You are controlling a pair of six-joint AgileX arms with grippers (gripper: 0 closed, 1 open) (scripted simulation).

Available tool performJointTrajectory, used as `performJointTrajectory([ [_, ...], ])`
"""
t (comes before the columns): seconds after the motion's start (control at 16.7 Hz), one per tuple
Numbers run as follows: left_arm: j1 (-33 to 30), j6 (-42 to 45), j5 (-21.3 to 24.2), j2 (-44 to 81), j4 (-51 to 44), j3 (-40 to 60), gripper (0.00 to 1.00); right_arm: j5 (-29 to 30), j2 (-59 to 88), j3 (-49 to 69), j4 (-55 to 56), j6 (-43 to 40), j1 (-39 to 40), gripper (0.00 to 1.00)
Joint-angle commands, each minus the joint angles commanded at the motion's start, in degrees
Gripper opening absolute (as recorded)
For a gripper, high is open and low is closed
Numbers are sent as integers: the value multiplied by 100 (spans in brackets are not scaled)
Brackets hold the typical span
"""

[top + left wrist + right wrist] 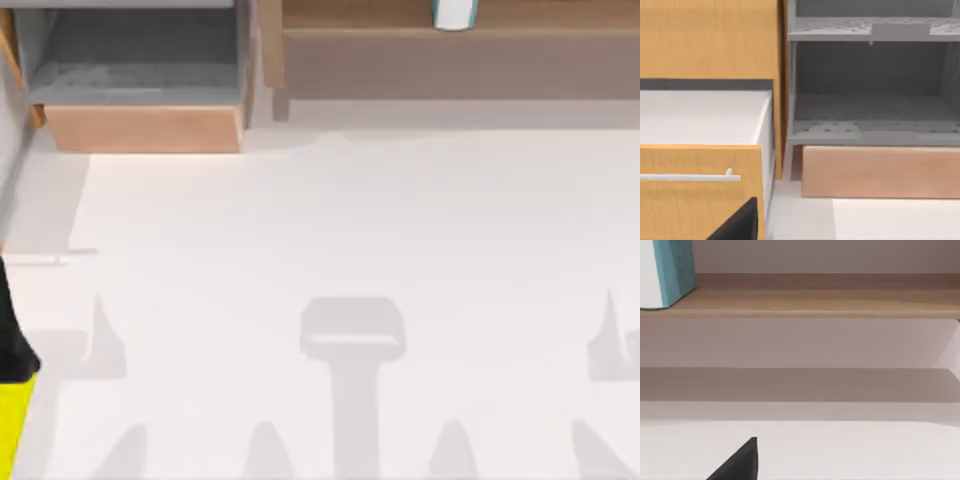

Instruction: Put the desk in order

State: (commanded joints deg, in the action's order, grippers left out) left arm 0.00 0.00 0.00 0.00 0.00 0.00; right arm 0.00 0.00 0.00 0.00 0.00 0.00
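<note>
White worktop: grey-lined drawer box far left, wooden shelf unit far right carrying a white-and-teal container; yellow block near left; both claws empty.

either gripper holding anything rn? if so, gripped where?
No, neither is. A black arm part touches the small yellow block at the white tabletop's left edge, and a black fingertip is visible in each wrist view.

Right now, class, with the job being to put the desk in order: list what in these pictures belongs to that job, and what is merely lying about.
Belongs to the job:
- the desk, white top
- wooden shelf unit
- grey-lined drawer box
- open drawer with a bar handle, beside the drawer box

Lying about:
- teal-and-white item on the shelf
- yellow block at the desk's left edge
</note>
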Motion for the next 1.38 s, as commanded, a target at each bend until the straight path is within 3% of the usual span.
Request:
performJointTrajectory([
  [0.3,83,34,-14,306,-188,287,100,0,0,0,0,0,0,100],
  [0.6,423,188,-19,1841,-1104,1750,100,0,0,0,0,0,0,100],
  [0.9,848,417,31,4291,-2498,4118,100,0,0,0,0,0,0,100],
  [1.38,1494,834,138,9059,-5052,8742,100,0,0,0,0,0,0,100],
])
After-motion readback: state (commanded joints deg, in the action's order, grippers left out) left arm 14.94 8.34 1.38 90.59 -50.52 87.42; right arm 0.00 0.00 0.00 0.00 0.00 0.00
